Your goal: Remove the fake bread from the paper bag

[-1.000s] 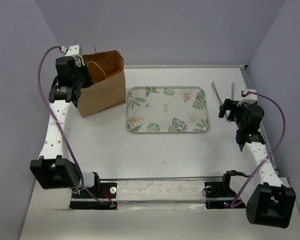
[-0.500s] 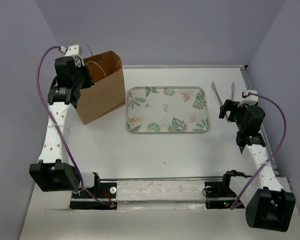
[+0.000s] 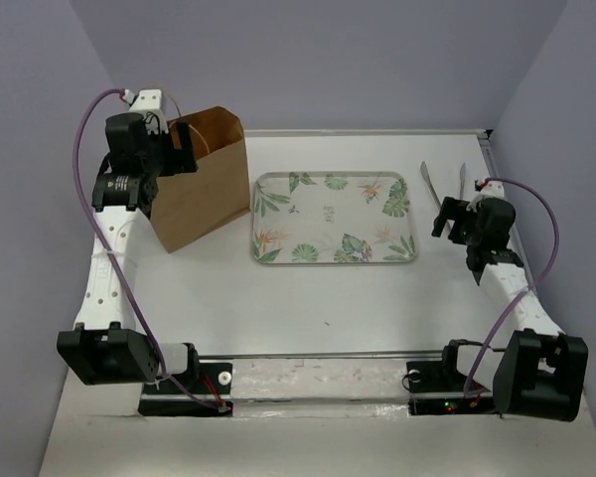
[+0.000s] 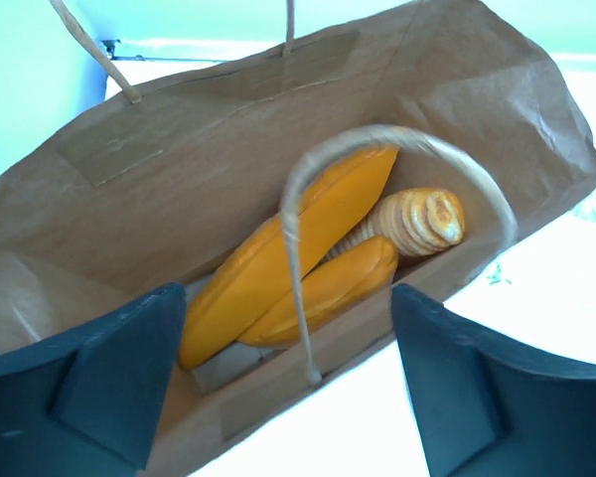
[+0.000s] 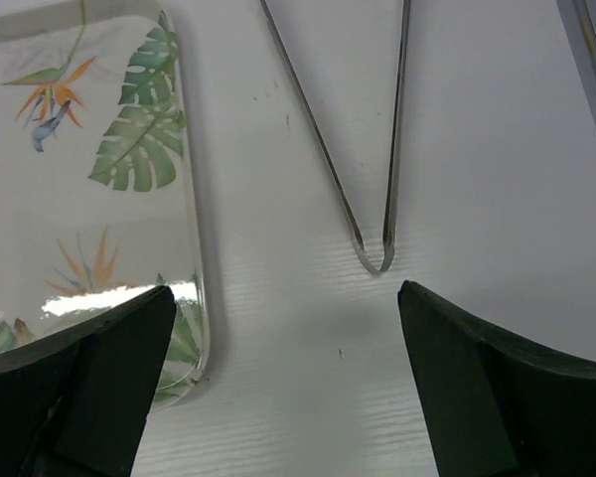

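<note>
White table (image 3: 328, 288), far left: I count three fake bread (image 4: 248, 278) pieces, ends buried in one paper bag (image 4: 179, 169); left gripper (image 4: 288, 328) and right gripper (image 5: 283, 298) released.

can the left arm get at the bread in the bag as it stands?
Probably yes. The left gripper hangs open right above the paper bag's mouth, with the fake bread in plain sight below. Only snag: one loop handle arches across the opening over the loaves.
</note>
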Motion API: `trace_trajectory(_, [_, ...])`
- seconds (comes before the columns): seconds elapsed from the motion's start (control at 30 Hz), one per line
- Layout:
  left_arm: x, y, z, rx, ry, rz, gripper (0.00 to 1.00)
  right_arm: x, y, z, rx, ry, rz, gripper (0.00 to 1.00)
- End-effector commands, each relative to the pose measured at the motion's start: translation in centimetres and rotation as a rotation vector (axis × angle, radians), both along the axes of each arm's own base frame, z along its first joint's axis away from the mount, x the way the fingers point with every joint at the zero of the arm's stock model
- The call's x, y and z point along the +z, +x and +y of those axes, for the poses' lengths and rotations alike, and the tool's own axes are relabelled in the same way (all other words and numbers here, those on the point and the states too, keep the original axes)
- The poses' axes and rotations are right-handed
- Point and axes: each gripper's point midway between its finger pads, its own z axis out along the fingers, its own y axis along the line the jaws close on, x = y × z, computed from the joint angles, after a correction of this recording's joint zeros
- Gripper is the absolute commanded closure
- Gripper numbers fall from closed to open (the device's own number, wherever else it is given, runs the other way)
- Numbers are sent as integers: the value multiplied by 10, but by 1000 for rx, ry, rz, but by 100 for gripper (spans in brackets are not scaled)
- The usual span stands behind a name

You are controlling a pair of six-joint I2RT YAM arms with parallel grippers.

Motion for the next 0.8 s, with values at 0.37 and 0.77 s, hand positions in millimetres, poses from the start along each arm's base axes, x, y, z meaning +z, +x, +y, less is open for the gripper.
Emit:
trace_trajectory(0.37, [82, -57, 14, -48, 220, -189, 1, 11, 35, -12, -100, 49, 65, 0])
trace_trajectory(0.77, [144, -52, 78, 163, 272, -231, 1, 23, 49, -6, -47, 53, 43, 0])
